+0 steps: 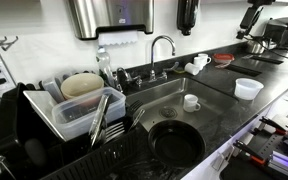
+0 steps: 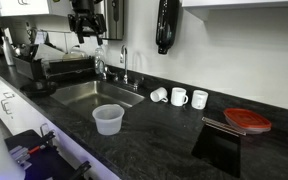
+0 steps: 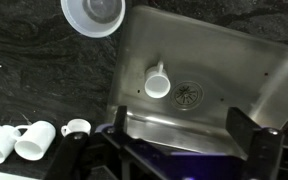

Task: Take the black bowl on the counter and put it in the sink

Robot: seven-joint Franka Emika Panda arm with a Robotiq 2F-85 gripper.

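Observation:
The black bowl [image 1: 175,141] sits upright and empty on the dark counter [image 1: 234,108] at the front edge, just in front of the steel sink [image 1: 156,96]. My gripper [image 2: 84,30] hangs high above the sink [image 2: 89,95], far from the bowl. In the wrist view its two fingers [image 3: 184,125] are spread wide apart with nothing between them, and they look straight down into the sink [image 3: 224,70]. The bowl does not show in the wrist view.
A white cup [image 1: 191,101] lies in the sink near the drain [image 3: 188,96]. A white round tub [image 1: 248,88] stands on the counter beside the sink. A dish tub holding a beige bowl [image 1: 81,85] stands at the sink's other side. The faucet [image 1: 162,45] and three white cups [image 2: 179,96] are at the back.

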